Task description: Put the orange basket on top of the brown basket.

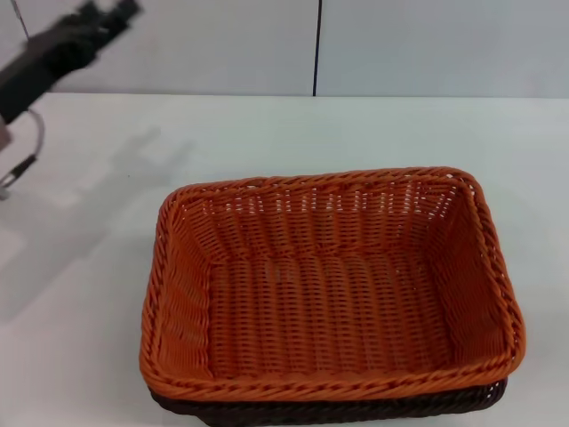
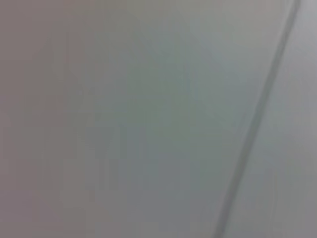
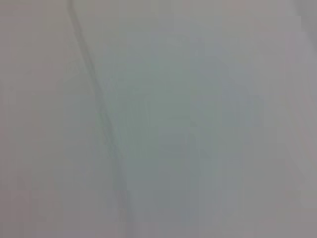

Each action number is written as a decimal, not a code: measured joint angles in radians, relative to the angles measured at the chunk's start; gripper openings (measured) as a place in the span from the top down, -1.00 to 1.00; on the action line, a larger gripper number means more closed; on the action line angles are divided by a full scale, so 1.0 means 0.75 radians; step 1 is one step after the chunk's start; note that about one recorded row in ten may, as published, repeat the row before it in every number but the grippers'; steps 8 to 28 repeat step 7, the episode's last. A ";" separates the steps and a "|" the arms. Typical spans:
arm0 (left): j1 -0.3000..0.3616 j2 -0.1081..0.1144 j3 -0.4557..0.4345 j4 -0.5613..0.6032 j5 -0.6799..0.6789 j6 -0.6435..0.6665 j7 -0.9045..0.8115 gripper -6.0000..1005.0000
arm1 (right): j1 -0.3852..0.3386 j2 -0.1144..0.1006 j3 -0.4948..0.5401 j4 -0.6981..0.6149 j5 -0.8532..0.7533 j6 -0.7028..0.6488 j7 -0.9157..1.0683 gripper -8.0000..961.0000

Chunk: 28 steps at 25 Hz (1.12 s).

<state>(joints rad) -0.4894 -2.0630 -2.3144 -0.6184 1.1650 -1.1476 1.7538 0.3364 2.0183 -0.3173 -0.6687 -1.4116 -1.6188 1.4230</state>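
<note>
The orange basket (image 1: 329, 285) sits nested on top of the brown basket (image 1: 356, 411), whose dark rim shows only along the near edge beneath it. Both rest on the white table (image 1: 80, 294) in the head view. My left gripper (image 1: 111, 16) is raised at the far upper left, well away from the baskets and holding nothing. My right arm is out of view. Both wrist views show only a pale blank surface with a thin dark line.
The white wall behind the table has a dark vertical seam (image 1: 316, 44). A cable loop (image 1: 27, 151) hangs from my left arm at the left edge. The arm's shadow falls on the table to the left of the baskets.
</note>
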 joint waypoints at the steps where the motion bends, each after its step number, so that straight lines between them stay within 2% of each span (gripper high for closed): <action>1: 0.000 0.000 0.000 0.000 0.000 0.000 0.000 -0.64 | -0.020 0.031 0.040 0.032 0.077 0.005 -0.137 -0.76; 2: 0.000 0.000 0.000 0.000 0.000 0.000 0.000 -0.64 | -0.033 0.051 0.067 0.065 0.136 0.008 -0.255 -0.76; 3: 0.045 -0.002 -0.001 0.165 -0.358 -0.110 0.297 -0.64 | -0.043 0.067 0.095 0.123 0.207 0.011 -0.374 -0.76; 4: 0.050 0.000 -0.002 0.198 -0.407 -0.139 0.342 -0.64 | -0.050 0.075 0.117 0.192 0.272 0.012 -0.482 -0.76; 7: 0.070 -0.001 -0.002 0.271 -0.537 -0.223 0.484 -0.64 | -0.044 0.062 0.146 0.347 0.385 0.041 -0.620 -0.76; 28: 0.070 -0.001 -0.002 0.271 -0.537 -0.223 0.484 -0.64 | -0.044 0.062 0.146 0.347 0.385 0.041 -0.620 -0.76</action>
